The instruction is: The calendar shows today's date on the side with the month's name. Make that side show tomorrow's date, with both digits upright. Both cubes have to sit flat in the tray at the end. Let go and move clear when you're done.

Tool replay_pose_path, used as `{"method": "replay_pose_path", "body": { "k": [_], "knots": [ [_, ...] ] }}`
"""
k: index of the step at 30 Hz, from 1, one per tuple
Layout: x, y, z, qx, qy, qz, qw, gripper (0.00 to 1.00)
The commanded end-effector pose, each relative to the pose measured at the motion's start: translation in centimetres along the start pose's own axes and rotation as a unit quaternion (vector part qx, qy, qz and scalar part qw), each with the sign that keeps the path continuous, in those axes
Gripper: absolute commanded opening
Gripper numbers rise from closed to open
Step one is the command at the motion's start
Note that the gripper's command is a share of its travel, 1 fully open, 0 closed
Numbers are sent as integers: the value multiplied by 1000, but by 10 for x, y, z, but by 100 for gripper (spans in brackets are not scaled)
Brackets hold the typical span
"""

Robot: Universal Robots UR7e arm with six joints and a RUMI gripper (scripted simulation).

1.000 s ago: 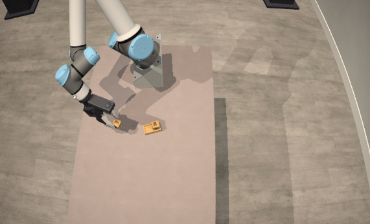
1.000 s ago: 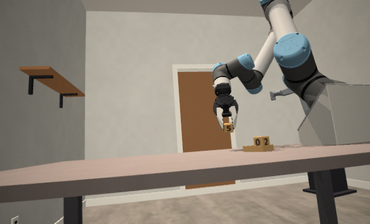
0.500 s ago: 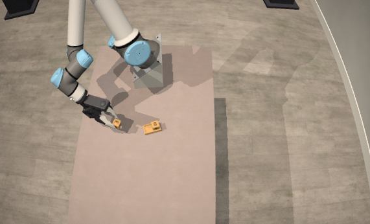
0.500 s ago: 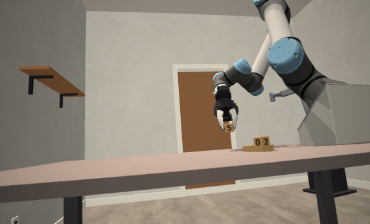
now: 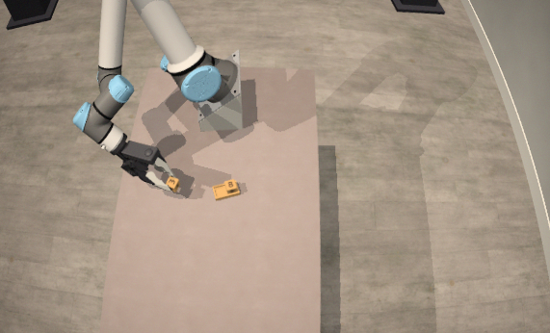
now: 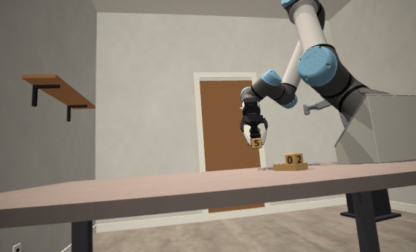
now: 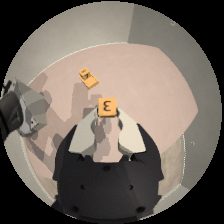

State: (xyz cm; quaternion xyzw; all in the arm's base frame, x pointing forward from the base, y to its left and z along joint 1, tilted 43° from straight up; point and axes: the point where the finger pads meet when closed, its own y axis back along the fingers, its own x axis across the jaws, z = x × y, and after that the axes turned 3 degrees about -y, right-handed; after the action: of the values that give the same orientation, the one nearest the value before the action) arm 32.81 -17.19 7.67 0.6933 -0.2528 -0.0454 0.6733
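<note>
My gripper point(image 5: 170, 185) is shut on an orange digit cube point(image 5: 173, 183) and holds it in the air above the table, left of the tray. The held cube shows a 5 in the exterior view point(image 6: 256, 143) and a 3 on its outer face in the wrist view point(image 7: 107, 106). The orange tray point(image 5: 224, 190) lies on the table with one cube point(image 5: 230, 185) in its right half, an 8 on top. In the exterior view the digits 0 and 2 point(image 6: 293, 159) show side by side above the tray point(image 6: 291, 167). The tray also shows small in the wrist view point(image 7: 88, 77).
The arm's grey base mount point(image 5: 220, 103) stands at the back of the pink table top point(image 5: 210, 231), behind the tray. The table's left edge runs close below the gripper. A wall shelf point(image 6: 57, 91) and a door point(image 6: 228, 124) stand far behind.
</note>
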Motion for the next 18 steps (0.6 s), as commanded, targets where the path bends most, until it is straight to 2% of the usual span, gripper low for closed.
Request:
{"method": "replay_pose_path", "body": {
  "k": [1, 18],
  "knots": [
    [0, 0, 0, 1, 0, 0, 1000, 11],
    [0, -1, 1, 1, 0, 0, 1000, 11]
  ]
}}
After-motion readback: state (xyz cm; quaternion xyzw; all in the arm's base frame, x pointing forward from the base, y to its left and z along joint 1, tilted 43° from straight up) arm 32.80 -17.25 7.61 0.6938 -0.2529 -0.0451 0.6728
